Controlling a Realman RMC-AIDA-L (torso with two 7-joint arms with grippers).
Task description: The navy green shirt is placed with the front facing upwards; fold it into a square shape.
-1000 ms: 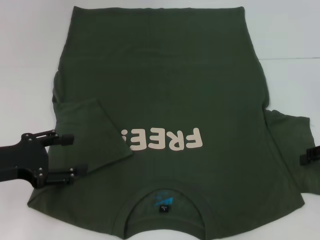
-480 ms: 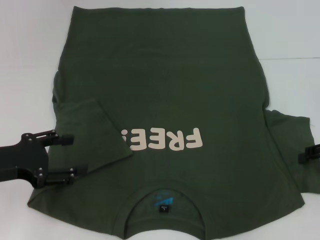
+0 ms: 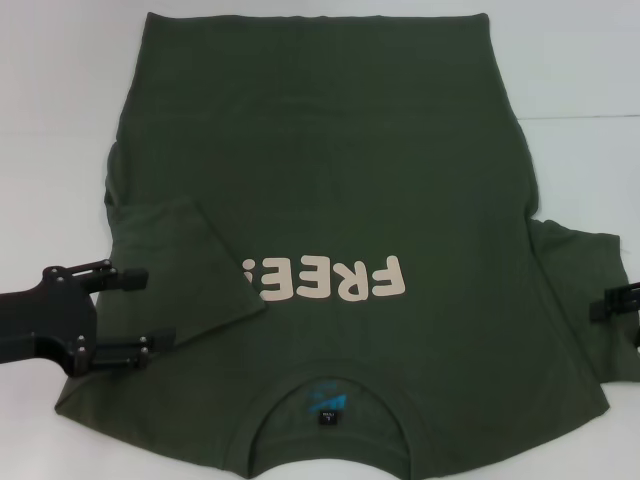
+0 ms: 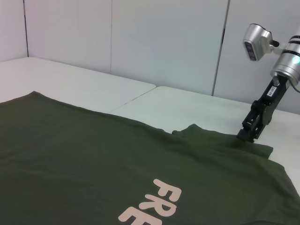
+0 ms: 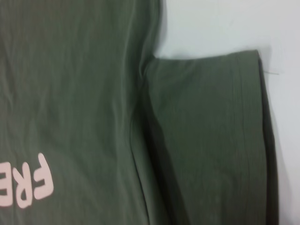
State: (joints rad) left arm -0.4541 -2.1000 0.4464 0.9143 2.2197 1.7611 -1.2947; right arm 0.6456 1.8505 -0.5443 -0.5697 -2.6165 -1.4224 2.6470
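Currently one navy green shirt (image 3: 330,200) lies flat on the white desk (image 3: 60,100), print up — left sleeve folded inward, covering part of the lettering. Left gripper (image 3: 150,308) jaws released over that sleeve. Right gripper (image 3: 605,305) mostly cut off at the right sleeve — jaws open.

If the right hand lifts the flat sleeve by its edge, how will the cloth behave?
The navy green shirt is probably floppy: its left sleeve already lies folded over. The right sleeve would likely droop from the right hand. It looks thin, so probably light.
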